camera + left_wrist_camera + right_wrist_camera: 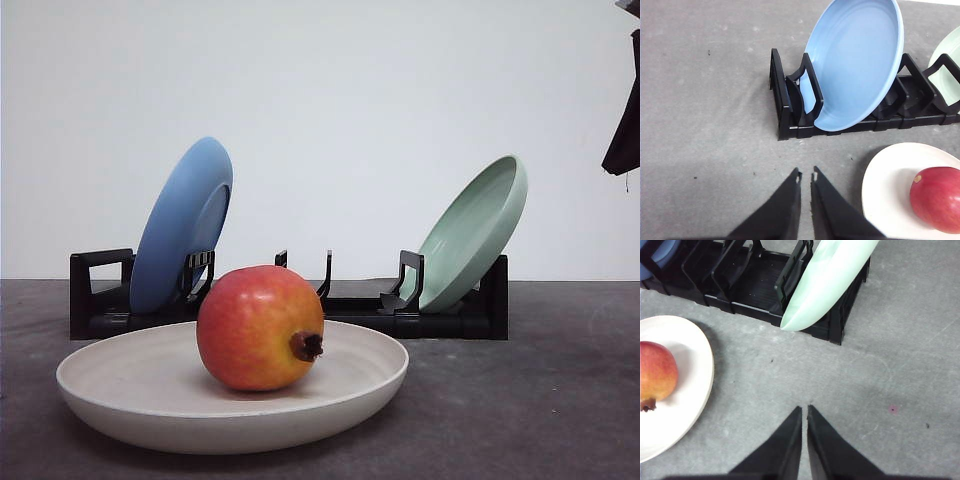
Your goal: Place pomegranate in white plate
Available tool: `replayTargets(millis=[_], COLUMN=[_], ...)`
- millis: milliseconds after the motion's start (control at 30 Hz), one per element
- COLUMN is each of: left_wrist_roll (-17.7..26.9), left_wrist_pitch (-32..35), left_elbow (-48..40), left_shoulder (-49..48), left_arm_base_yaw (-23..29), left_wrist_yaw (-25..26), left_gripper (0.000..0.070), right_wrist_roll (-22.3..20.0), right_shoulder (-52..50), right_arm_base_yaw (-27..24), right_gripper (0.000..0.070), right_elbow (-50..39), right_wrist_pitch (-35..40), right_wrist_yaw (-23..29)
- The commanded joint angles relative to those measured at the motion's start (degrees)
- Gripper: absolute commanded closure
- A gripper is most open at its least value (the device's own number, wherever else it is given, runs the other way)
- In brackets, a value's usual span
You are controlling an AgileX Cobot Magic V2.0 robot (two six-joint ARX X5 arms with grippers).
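The pomegranate (pixel 259 328) sits inside the white plate (pixel 150 400), resting on its flat floor a little toward the robot's right of centre. Its skin is smooth and slightly glossy, red over the top and blending to orange-yellow lower down, and its shape is close to a ball. The dark, ragged crown nub points sideways toward the robot's right and a bit toward the front camera, so the fruit's axis lies roughly level rather than upright. The plate is matte off-white, wide and shallow with a low raised rim, standing on a rough grey table (pixel 540 400).

Behind it a black plastic rack (pixel 350 310) holds a blue plate (pixel 183 225) and a pale green plate (pixel 475 232), both propped on edge and leaning.

The left gripper (pixel 806 176) hovers over bare table beside the white plate, its black tapered fingers nearly together with a thin slit between them and nothing held. The right gripper (pixel 804 410) hangs on the other side, likewise closed to a narrow gap; whether the tips actually touch is hard to tell. The fruit lies well apart from both.
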Motion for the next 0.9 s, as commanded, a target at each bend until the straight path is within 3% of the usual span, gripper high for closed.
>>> replayTargets(millis=[0,400,467,600,867], left_wrist_roll=[0.04,0.33,2.84,0.88,3.16], left_wrist_pitch=[0.72,1.29,4.71,11.59,13.04], left_elbow=[0.52,-0.24,-2.96,-11.00,-23.19], left_shoulder=[0.15,-0.62,-2.50,-8.28,-21.75], left_arm_base_yaw=[0.04,0.16,0.44,1.45,4.31], left_wrist_yaw=[-0.09,-0.09,-0.09,-0.11,-0.52], left_gripper=[0.0681,0.0682,0.0682,0.0682,0.0682], right_wrist_roll=[-0.28,-0.28,-0.28,-0.28,-0.28], right_shoulder=[0.31,0.31,0.31,0.31,0.31], right_arm_base_yaw=[0.04,0.04,0.04,0.04,0.04], right_gripper=[0.0686,0.0686,0.0685,0.0686,0.0686], right_elbow=[0.15,0.15,0.15,0.15,0.15], right_wrist_pitch=[0.55,0.55,0.55,0.55,0.55], right_wrist_yaw=[-0.07,-0.07,-0.08,-0.07,-0.07])
